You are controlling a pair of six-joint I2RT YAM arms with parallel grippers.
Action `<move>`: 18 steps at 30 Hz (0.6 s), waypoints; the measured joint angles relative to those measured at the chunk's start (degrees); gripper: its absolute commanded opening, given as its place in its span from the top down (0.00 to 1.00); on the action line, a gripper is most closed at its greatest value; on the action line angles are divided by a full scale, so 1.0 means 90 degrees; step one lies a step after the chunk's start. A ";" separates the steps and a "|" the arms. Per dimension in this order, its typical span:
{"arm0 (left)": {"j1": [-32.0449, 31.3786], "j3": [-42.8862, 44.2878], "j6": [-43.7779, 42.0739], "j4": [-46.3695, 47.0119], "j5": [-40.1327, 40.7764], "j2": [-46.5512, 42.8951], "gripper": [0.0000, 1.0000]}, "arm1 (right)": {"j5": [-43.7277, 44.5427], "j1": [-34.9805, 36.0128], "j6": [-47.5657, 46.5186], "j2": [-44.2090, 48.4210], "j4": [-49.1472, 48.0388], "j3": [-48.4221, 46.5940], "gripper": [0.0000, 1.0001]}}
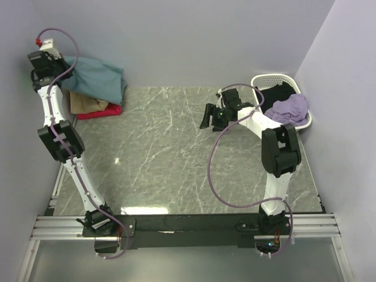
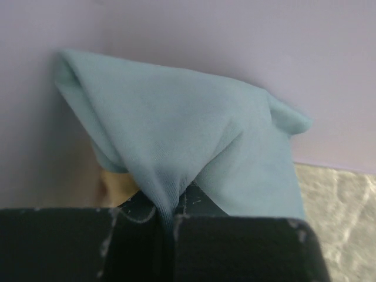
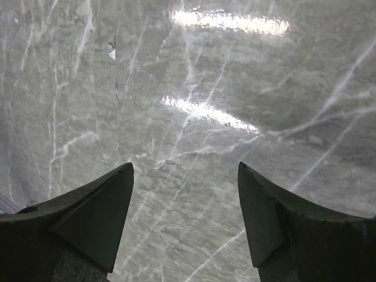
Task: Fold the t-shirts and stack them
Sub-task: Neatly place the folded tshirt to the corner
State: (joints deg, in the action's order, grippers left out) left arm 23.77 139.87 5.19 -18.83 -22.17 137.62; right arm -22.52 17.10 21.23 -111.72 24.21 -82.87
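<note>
My left gripper (image 1: 61, 62) is up in the far left corner, shut on a fold of the dusty teal-blue t-shirt (image 1: 97, 77). In the left wrist view the teal cloth (image 2: 176, 135) fans out from the pinched jaws of that gripper (image 2: 166, 216). The shirt hangs over a tan t-shirt (image 1: 87, 103) and a red t-shirt (image 1: 101, 111) lying stacked on the table's far left. My right gripper (image 1: 209, 117) hovers open over the bare marble top (image 3: 188, 117) right of centre, and its wrist view shows this gripper (image 3: 185, 171) with nothing between its fingers.
A white lattice-sided basket (image 1: 262, 80) stands at the far right, with a lilac t-shirt (image 1: 291, 108) and a black t-shirt (image 1: 281, 92) inside. Lilac walls close off the left, back and right. The grey marble table (image 1: 164, 158) spreads between the arms.
</note>
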 measured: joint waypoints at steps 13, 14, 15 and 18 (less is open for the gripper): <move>0.0267 -0.0274 0.0272 0.0588 0.0143 0.0000 0.39 | 0.0005 0.0233 0.0015 -0.0245 0.0100 -0.0187 0.21; 0.0265 -0.0362 0.0304 0.0612 0.0155 0.0000 0.30 | 0.0010 0.0233 0.0015 -0.0245 0.0112 -0.0187 0.21; 0.0260 -0.0495 0.0311 0.0656 0.0172 0.0000 0.18 | 0.0017 0.0233 0.0015 -0.0245 0.0117 -0.0187 0.22; 0.0240 -0.0882 0.0287 0.0741 0.0197 0.0000 0.01 | 0.0019 0.0233 0.0015 -0.0245 0.0114 -0.0187 0.21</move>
State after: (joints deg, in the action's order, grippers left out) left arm 25.93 131.94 7.77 -12.16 -20.40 137.62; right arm -22.35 19.20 21.37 -113.93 25.23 -84.55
